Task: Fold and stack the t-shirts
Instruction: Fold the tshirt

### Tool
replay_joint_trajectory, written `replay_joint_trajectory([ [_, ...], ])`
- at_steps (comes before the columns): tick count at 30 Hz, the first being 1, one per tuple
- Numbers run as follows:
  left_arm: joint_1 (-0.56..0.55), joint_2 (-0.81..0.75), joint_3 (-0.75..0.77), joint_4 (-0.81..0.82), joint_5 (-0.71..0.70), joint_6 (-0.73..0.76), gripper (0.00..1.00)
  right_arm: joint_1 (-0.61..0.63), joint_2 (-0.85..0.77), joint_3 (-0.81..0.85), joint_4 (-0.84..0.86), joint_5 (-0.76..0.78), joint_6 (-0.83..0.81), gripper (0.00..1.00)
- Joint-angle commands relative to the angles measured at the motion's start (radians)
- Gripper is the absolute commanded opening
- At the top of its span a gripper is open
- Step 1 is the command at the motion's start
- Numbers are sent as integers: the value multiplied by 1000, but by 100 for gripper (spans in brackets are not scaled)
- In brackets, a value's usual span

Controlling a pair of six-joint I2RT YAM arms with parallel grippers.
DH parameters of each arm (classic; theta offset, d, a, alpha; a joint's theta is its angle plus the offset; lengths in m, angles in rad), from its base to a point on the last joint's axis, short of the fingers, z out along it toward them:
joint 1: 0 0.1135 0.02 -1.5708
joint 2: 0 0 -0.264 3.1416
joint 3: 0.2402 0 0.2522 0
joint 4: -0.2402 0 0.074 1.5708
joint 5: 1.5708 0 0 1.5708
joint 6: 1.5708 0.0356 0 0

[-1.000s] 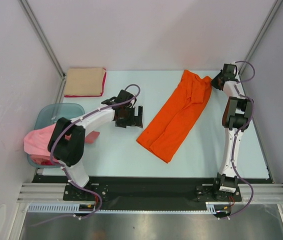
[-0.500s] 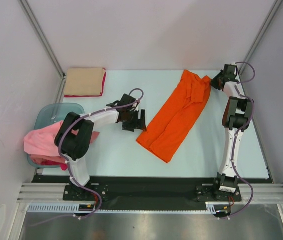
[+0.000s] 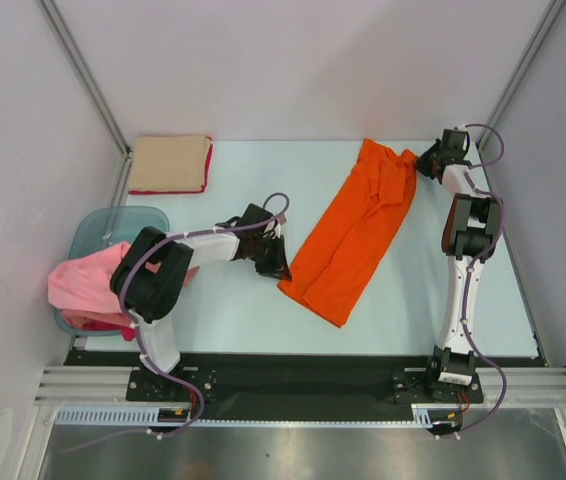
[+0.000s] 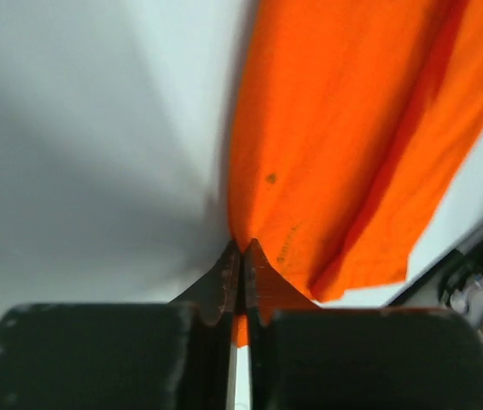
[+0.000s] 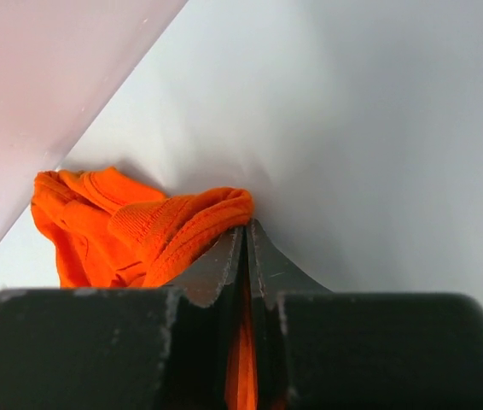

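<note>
**Item 1: orange t-shirt** (image 3: 351, 232). One piece, folded lengthwise into a long narrow band. It lies flat on the table (image 3: 228, 312), running diagonally from the far right toward the near centre. The far end is bunched and wrinkled; the near end is a squared edge. It is held at both ends.

**Item 2: left gripper** (image 3: 282, 272). Set low at the near-left edge of the orange band. In the left wrist view the jaws are pressed nearly together. The tips meet on the shirt's edge, and a sliver of orange cloth shows between the fingers (image 4: 224, 278). State: pinched narrow on the orange t-shirt.

**Item 3: right gripper** (image 3: 422, 165). At the far right corner of the table, on the bunched far end of the shirt. In the right wrist view the fingers (image 5: 265, 272) are clamped tight with orange fabric between them, and a ribbed fold is gathered just ahead of the tips. State: closed narrow on the orange t-shirt.

**Item 4: tan t-shirt** (image 3: 166, 163). Folded into a neat rectangle at the far left corner of the table, well apart from the orange one. A strip of red cloth (image 3: 208, 166) shows along its right edge.

**Item 5: pink t-shirt** (image 3: 78, 282). Unfolded and crumpled, draped over the near rim of the tub and partly behind the left arm.

**Item 6: translucent blue-green tub** (image 3: 128, 216). At the left edge of the table, near the left arm's base.
</note>
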Motion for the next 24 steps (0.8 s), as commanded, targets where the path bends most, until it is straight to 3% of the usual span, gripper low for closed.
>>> replay_joint_trajectory([
  [1, -29, 44, -93, -54, -1, -13, 1, 12, 34, 9, 29, -16, 25, 7],
  [5, -46, -39, -220, 6, -23, -73, 0, 12, 43, 18, 43, 2, 38, 7],
  [12, -206, -150, -366, 234, -73, -323, 0, 13, 75, 75, -19, 40, 42, 10],
  [15, -246, -143, -364, 236, -98, -348, 0, 13, 91, 142, -110, 60, -1, 22],
  [20, -254, -157, -384, 236, -123, -366, 0, 7, 34, 202, -323, 187, -138, 60],
  [24, -259, -188, -406, 236, -139, -377, 2, 2, -132, 53, -415, 263, -193, 82],
])
